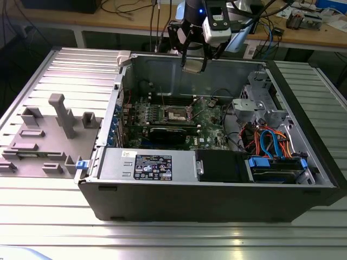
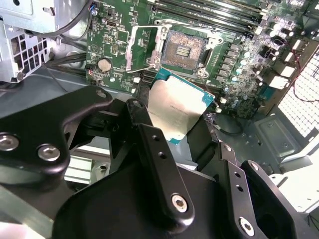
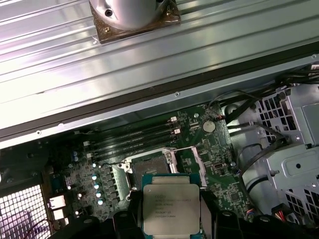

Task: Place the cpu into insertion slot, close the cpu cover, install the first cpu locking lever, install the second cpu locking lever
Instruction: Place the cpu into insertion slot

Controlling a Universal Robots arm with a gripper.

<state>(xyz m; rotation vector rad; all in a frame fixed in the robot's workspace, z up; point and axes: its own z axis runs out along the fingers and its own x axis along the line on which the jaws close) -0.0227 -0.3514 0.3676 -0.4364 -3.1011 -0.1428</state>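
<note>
Memory slots [image 3: 134, 135] and a black graphics card [image 1: 171, 132] are flanking the insertion slot [image 2: 182, 50], cpu cover [image 2: 142, 47] sitting flipped open beside it. The gripper [image 2: 175, 127] is clamping the cpu [image 3: 171, 208], dull silver top, green edging, hovering above the board

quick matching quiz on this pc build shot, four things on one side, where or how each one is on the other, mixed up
Things:
1. cpu
2. insertion slot
3. cpu cover
4. cables

States:
A. swung open beside the slot
B. empty, set in the green board
C. blue and orange, at the exterior view's right of the case
D. held in the hand, above the board

Pairs: 1-D, 2-B, 3-A, 4-C
</note>
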